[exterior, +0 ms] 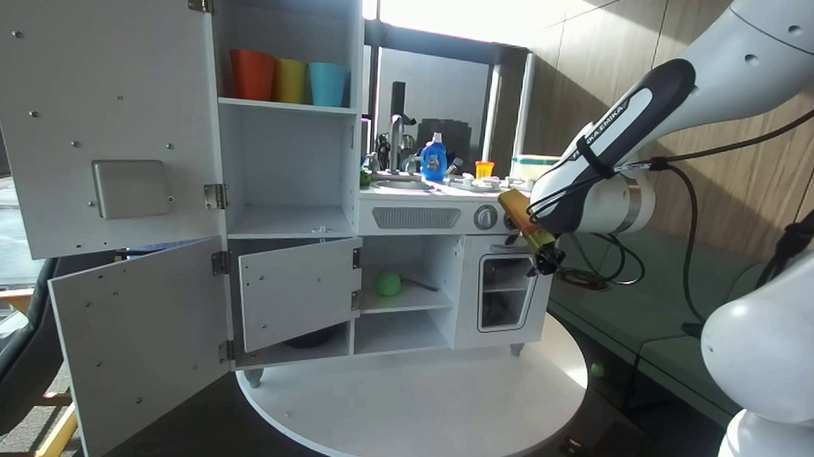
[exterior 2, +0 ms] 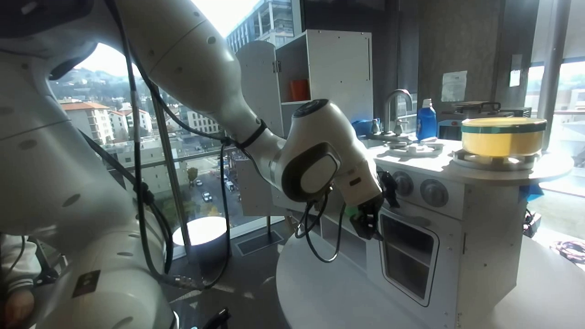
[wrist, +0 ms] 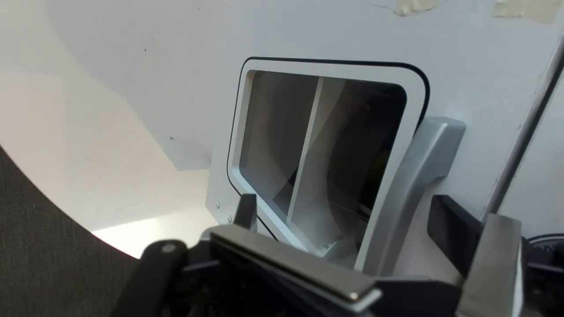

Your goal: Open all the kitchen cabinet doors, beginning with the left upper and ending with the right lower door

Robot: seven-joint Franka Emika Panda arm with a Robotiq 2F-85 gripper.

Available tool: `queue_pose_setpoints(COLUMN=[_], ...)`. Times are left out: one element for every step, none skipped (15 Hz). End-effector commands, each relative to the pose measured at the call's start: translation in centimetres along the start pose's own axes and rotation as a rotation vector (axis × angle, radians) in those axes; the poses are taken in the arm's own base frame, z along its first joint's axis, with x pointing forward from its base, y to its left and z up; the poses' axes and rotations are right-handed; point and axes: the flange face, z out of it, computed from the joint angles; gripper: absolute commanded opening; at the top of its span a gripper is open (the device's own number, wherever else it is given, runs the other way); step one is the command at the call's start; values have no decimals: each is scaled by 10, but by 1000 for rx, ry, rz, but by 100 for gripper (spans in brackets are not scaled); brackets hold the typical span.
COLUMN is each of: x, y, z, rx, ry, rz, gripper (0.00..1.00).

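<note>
The white toy kitchen's upper left door (exterior: 120, 120), lower left door (exterior: 148, 334) and small middle door (exterior: 301, 289) stand open in an exterior view. The oven door (exterior: 469, 293) at the lower right is shut; it has a dark window and also shows in an exterior view (exterior 2: 445, 260). Its silver curved handle (wrist: 410, 185) runs along the top edge of the door. My gripper (wrist: 348, 220) is open, with the handle between its two fingers in the wrist view. It is close to the door in both exterior views (exterior: 524, 255) (exterior 2: 384, 211); contact cannot be told.
Grey knobs (exterior 2: 434, 193) sit just above the oven door. A yellow pot (exterior 2: 502, 139) and a blue bottle (exterior 2: 426, 122) stand on the countertop. Coloured cups (exterior: 252, 74) stand on the upper shelf. A round white table (exterior: 412, 414) carries the kitchen. Loose cables hang by the wrist.
</note>
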Motion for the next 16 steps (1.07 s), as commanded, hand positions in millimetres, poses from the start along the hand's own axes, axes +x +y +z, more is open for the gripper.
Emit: queue_pose_setpoints(x=[-6, -7, -9, -9, -10, -12, -13, -12, -11, -8, -5, -3, -1, 0, 1, 2], y=[3, 5, 7, 7, 6, 5, 2, 1, 1, 2, 1, 1, 0, -1, 0, 1], z=[11, 15, 18, 18, 16, 12, 7, 1, -1, -4, -7, -10, -12, -14, -17, -22], rx=[24, 14, 6, 12, 16, 16, 25, 18, 4, -14, -32, -52, -74, -94, -120, -145], ry=[-7, -11, -18, -20, -26, -39, -47, -51, -57, -51, -46, -46, -43, -42, -34, -25], rz=[27, 28, 28, 34, 34, 31, 25, 14, -4, -25, -33, -46, -55, -64, -72, -86], gripper=[100, 100, 100, 100, 100, 100, 100, 100, 100, 100, 100, 100, 100, 100, 100, 100])
